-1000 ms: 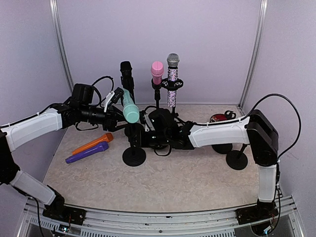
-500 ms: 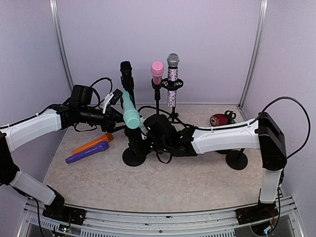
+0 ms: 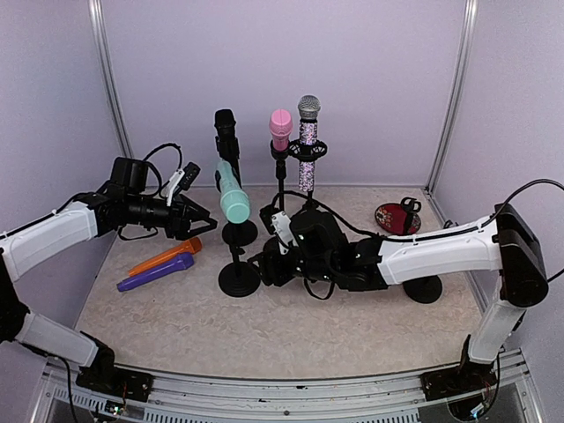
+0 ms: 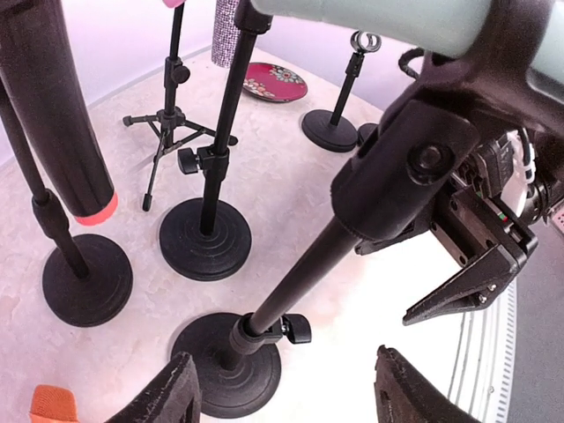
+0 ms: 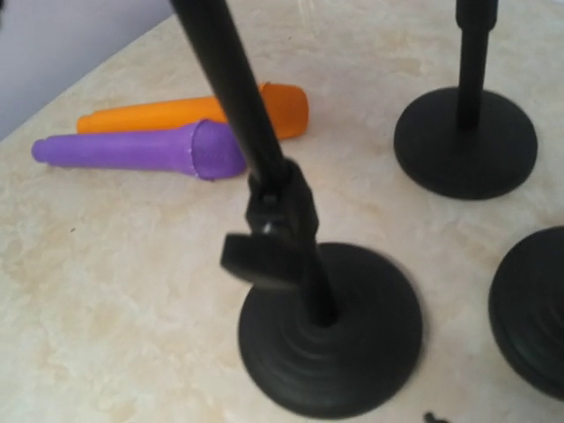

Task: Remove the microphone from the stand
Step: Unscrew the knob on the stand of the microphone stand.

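- Presently, top view: the teal microphone (image 3: 232, 196) sits tilted in the clip of its stand (image 3: 239, 279), mid-bench (image 3: 352, 335). Just left of it is the left gripper (image 3: 204, 227), not touching it. Low and just right of the stand pole is the right gripper (image 3: 263, 264); its opening cannot be judged. An orange microphone (image 3: 167, 256) and a purple microphone (image 3: 157, 271) lie side by side at the left.
- Left wrist view: the left gripper fingers (image 4: 176, 397) are spread wide and hold nothing; the stand base lies beyond them. The teal microphone rests in the clip at the top edge. The right gripper shows right of the pole, opening unclear.
- Right wrist view: the stand base, pole and clamp knob (image 5: 260, 256) fill the centre. The gripper's own fingers are out of frame, so I cannot tell its opening.
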Controlling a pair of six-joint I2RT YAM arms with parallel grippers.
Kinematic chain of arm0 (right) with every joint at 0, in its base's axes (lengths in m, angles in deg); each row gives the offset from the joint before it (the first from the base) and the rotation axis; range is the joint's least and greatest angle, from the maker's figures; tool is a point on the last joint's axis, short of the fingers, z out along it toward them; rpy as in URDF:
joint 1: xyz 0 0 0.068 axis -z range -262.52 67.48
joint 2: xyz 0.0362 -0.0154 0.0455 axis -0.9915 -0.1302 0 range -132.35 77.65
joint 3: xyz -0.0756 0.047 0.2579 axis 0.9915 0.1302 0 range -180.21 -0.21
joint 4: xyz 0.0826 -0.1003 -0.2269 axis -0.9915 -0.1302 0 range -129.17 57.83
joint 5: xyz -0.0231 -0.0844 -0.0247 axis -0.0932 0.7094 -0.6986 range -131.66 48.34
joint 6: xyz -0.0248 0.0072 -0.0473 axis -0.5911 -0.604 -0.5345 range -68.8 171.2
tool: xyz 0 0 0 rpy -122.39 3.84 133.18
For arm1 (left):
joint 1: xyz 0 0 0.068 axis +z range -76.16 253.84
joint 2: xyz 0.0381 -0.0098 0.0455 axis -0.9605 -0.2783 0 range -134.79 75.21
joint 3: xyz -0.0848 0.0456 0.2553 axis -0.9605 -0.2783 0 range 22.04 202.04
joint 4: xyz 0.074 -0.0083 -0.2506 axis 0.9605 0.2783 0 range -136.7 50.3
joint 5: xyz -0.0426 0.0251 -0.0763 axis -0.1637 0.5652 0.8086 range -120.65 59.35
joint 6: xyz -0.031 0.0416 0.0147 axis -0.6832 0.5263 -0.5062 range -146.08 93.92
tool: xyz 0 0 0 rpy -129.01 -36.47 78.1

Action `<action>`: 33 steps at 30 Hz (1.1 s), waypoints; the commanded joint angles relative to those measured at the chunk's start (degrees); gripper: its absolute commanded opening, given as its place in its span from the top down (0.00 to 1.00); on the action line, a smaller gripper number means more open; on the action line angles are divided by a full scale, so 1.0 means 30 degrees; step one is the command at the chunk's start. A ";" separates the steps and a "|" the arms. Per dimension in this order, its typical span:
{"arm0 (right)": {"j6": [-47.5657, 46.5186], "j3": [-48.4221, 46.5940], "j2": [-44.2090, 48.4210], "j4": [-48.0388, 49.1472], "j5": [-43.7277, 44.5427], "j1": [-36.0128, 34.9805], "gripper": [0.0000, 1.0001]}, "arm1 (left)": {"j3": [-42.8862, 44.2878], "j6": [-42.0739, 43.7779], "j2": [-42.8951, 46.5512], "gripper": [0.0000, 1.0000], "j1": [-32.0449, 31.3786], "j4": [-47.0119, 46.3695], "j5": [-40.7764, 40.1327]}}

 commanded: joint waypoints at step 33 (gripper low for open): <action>2.0247 -0.1866 -0.8200 1.5167 -1.3017 0.3759 0.61 | 0.0084 0.1080 0.0590 0.27 -0.0374 0.0624 0.0595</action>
